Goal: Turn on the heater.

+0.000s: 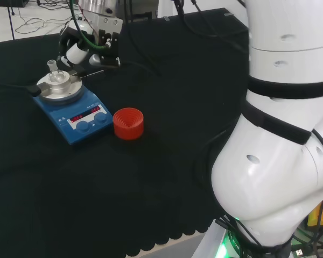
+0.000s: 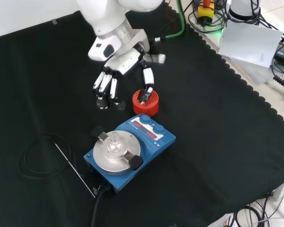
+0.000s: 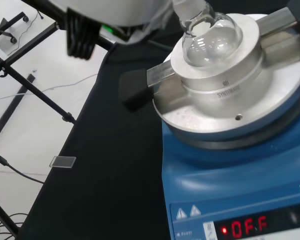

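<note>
**Robot hand hovering beside a blue lab heater on a black cloth**

A blue heater (image 2: 132,150) sits on a bench covered in black cloth (image 2: 217,142). In the front view it lies below the middle, turned at an angle, with two blue knobs (image 2: 152,126) and two small red displays along its upper right edge. On top is a round silver plate (image 2: 104,158) holding a metal block, and a small clear glass flask (image 2: 114,140) sits in the block with its neck pointing up. Flat metal arms with black ends stick out from the sides of the block.

The robot hand (image 2: 120,71) hangs above the cloth, just past the heater's knob edge in the front view, not touching it. Its fingers (image 2: 104,87) point down, nearly straight and spread a little apart, holding nothing. The thumb (image 2: 147,80) reaches down in front of a red ribbed ring (image 2: 145,103) (a flask stand), which stands just beside the heater's knobs; it is well clear of the ring's rim.

In the head view, the hand (image 1: 91,40) appears just behind the heater (image 1: 75,115), with the red ring (image 1: 128,123) to the heater's right.

A black cable (image 2: 35,156) loops on the cloth left of the heater in the front view, and a thin metal rod (image 2: 75,171) lies near it.
</note>
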